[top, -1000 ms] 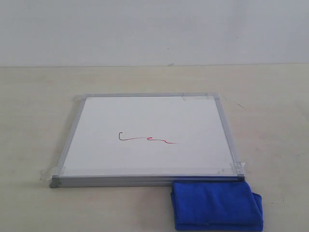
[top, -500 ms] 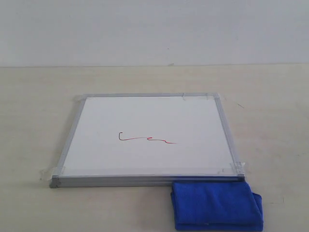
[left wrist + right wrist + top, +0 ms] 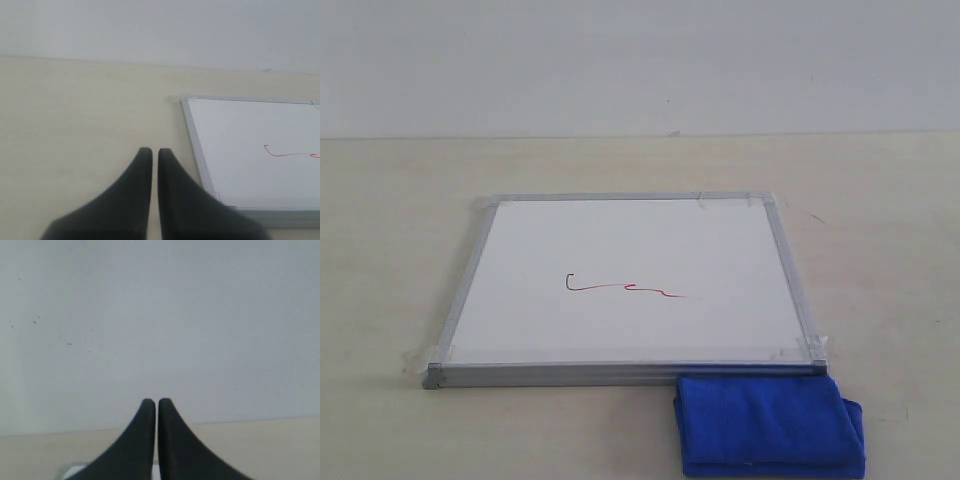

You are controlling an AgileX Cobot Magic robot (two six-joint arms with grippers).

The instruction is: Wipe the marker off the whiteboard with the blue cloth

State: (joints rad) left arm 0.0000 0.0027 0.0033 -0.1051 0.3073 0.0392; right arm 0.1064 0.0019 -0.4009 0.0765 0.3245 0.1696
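- While the whiteboard (image 3: 630, 240) lies flat on the pale tabletop (image 3: 390, 200), neither of my hands shows in the exterior view.
- My left hand (image 3: 151, 151) is closed and empty, its two dark fingers drawn together with only a thin slit between the tips. It sits over bare tabletop just beside the board's left edge, apart from the silver frame (image 3: 458, 290).
- My right hand (image 3: 152, 401) is likewise closed on nothing, its fingers almost meeting. Its camera sees mostly the grey-white wall (image 3: 160, 315) and a strip of tabletop.
- On the board, the red marker line (image 3: 620, 288) runs across the middle, a little toward the near edge, with a short darker hook at its left end.
- Off the white surface, the blue cloth (image 3: 767, 425) lies folded on the tabletop, touching the board's near edge below its right corner.
- Clear tape (image 3: 807, 348) holds the board's corners to the tabletop.
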